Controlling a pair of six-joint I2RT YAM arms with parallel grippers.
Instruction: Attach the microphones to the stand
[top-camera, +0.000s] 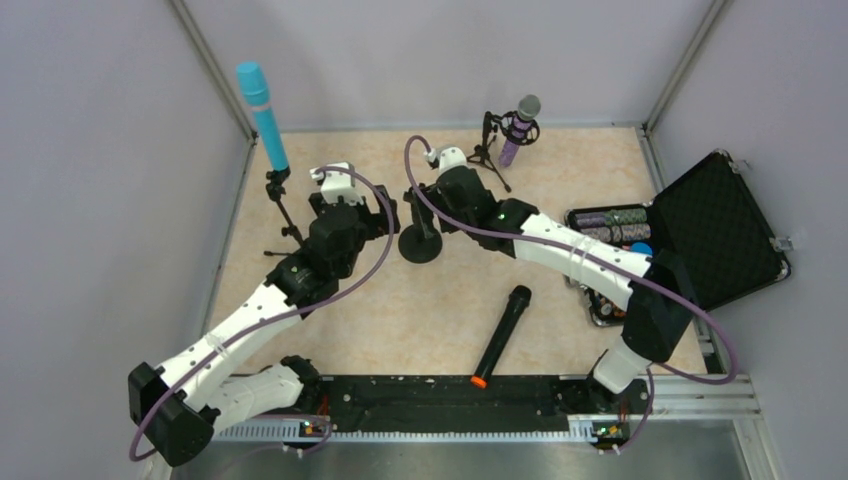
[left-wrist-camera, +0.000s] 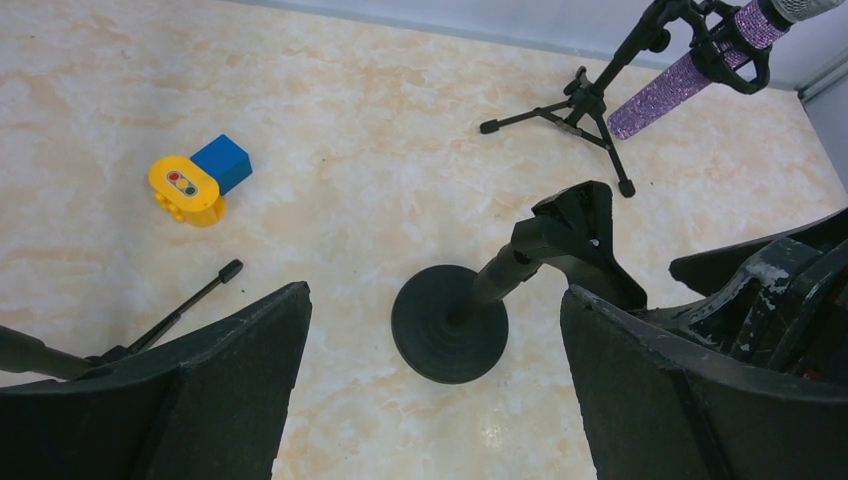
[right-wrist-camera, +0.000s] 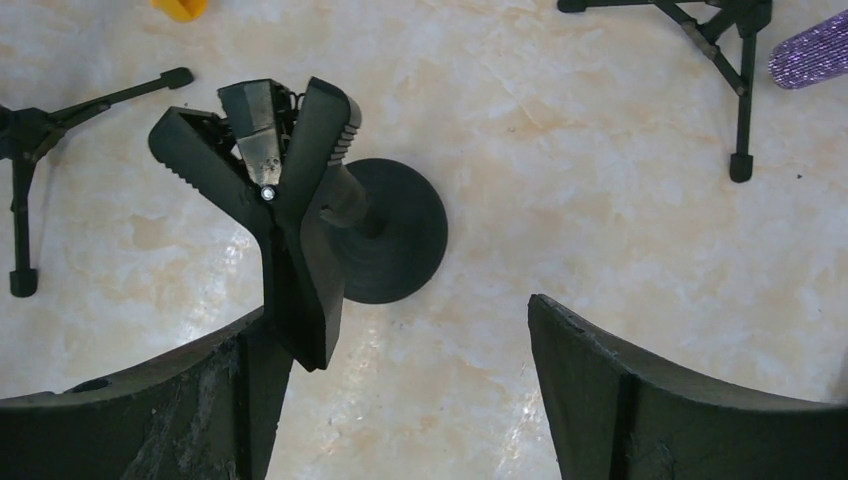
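right fingers (right-wrist-camera: 620, 400) stand spread and released, gripping nothing; the empty clip (right-wrist-camera: 270, 150) of the round-base stand (right-wrist-camera: 395, 245) rises just beside one of them. left fingers (left-wrist-camera: 200, 400) are spread wide too, holding nothing, and in the left wrist view the stand's base shows between them. the black microphone (top-camera: 500, 335) with the orange end lies flat on the worktop (top-camera: 560, 340) nearer the arm bases, well apart from both. the purple microphone (top-camera: 518, 128) sits clipped in a tripod stand (left-wrist-camera: 590, 105) at the far edge. the light blue microphone (top-camera: 262, 115) stands on another tripod (top-camera: 273, 182) far left. yellow and blue toy blocks (left-wrist-camera: 195, 180) lie beyond the left fingers. an open case (top-camera: 725, 230) holding chips (top-camera: 610, 225) sits at the right.
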